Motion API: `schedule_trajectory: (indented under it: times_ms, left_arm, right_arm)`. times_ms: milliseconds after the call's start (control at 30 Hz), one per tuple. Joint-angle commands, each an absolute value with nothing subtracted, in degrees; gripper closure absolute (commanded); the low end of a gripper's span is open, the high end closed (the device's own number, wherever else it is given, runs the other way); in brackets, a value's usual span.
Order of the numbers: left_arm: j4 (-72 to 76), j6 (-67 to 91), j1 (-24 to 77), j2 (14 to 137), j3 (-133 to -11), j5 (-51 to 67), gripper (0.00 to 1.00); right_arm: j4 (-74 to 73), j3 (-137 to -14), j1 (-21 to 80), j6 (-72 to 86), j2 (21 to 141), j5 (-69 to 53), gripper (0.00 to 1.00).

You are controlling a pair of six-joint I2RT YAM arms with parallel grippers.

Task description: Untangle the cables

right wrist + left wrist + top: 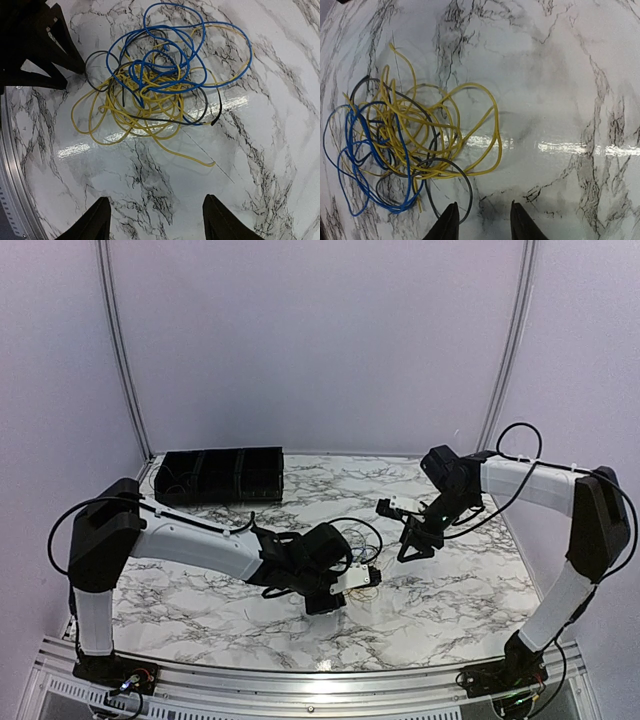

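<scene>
Lying in one messy pile on the tabletop (560, 75), the cables (405, 145) look thin, light and floppy. Best grab one loose loop at the pile's edge. The left end effector (482, 226) and right end effector (157, 220) are both spread apart, holding nothing.
</scene>
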State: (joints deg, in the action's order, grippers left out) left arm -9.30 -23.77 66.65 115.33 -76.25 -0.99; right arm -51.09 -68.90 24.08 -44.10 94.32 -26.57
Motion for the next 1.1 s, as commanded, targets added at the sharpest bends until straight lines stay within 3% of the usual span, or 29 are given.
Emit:
schedule_trajectory:
  times_ms: [0,233,533,800,967,1000,1067]
  left_arm:
    - [-10.87,-23.56,66.04,118.95,-77.80,-3.13,0.67]
    - [-10.90,-21.46,64.84,118.15,-77.95,-5.89,1.00]
    - [-10.44,-15.23,63.02,103.01,-79.10,1.95,1.00]
    - [-7.28,-4.82,61.70,100.03,-83.46,10.89,1.00]
    - [-4.51,1.48,61.70,99.47,-84.77,10.20,1.00]
    - [-4.87,1.49,61.70,98.50,-83.91,8.95,0.97]
    - [-4.94,1.56,61.70,95.41,-78.93,5.76,0.81]
  right_arm:
    - [-51.50,-69.54,23.55,-43.52,92.41,-27.43,0.37]
    - [-51.58,-69.25,23.55,-43.75,91.55,-27.64,0.37]
    - [-47.37,-70.20,26.11,-47.37,87.51,-34.04,0.39]
    - [-27.71,-66.93,31.74,-37.81,83.94,-34.83,0.25]
    - [-26.38,-66.77,33.92,-34.15,86.63,-37.65,0.26]
    - [-26.54,-66.34,33.93,-34.31,86.55,-37.58,0.27]
    - [-26.80,-64.44,33.88,-36.71,85.49,-36.94,0.31]
